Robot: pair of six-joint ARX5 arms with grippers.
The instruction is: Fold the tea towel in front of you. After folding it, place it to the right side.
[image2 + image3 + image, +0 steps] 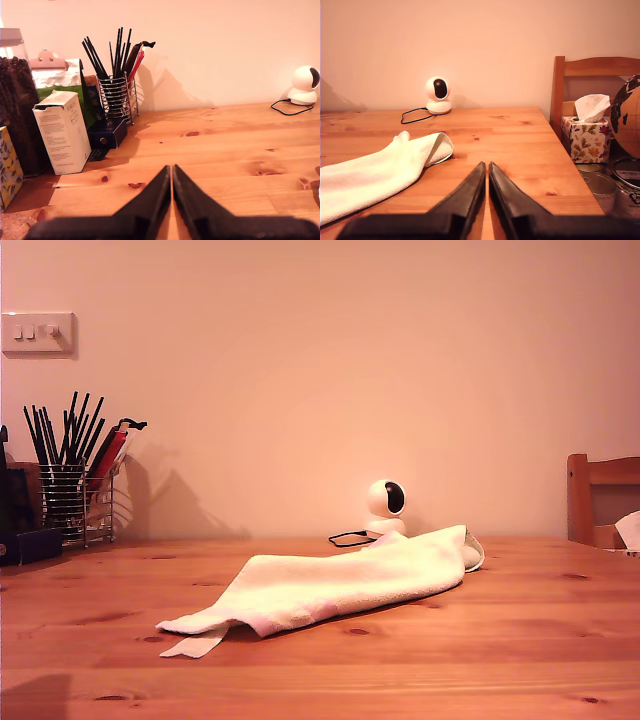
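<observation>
The soft cream-white terry tea towel (340, 585) lies loosely bunched, not yet folded, mid-desk in the exterior view, while my first tool (171, 172) and second tool (486, 170) hover closed, holding nothing, apparently parked clear of it.

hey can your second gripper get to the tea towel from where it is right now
Probably yes. My second gripper is shut and holds nothing, and the tea towel lies just beside it on the bare table, with nothing between them.

The tea towel (380, 167) is cut off by the second wrist view's edge; neither arm is seen in the exterior view.
</observation>
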